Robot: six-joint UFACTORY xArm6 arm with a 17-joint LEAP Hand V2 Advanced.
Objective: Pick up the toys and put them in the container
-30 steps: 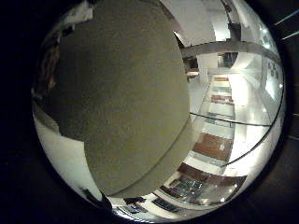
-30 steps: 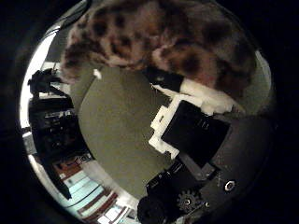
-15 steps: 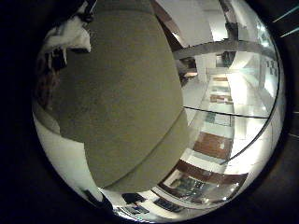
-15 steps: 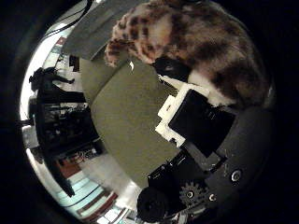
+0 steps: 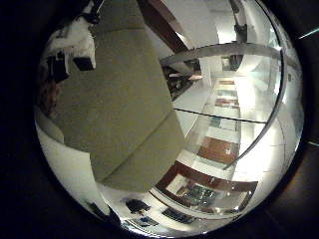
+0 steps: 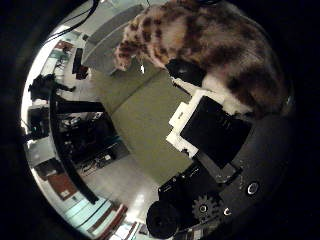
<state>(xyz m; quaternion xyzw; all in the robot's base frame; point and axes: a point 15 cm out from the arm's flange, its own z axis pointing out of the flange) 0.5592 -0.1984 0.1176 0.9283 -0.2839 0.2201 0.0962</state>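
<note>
— What is the hand (image 6: 210, 145) doing from where you stand?

— Its white and black fingers (image 6: 200, 107) are curled in against a spotted plush toy (image 6: 210, 45), a leopard-patterned soft animal, and the toy sits pressed close to the palm. I'd call it a closed hold on the toy, with one black fingertip dug into the fur on its underside.

— Which way does the toy lie?

— Its long axis runs across the palm. One narrower end, a paw or a muzzle, I cannot tell which, sticks out past the fingers toward the grey container (image 6: 107, 37). The bulkier, darker end stays against the hand's body.

— And where is it in relation to everything else?

— Up off the olive-green tabletop (image 5: 119, 114), which spreads below the palm. The toy's free end hangs over the table's far part, near the container's wall, not touching it. Beyond the table edge there is pale floor (image 6: 125, 180) and some dark equipment stands (image 6: 60, 115).
</note>
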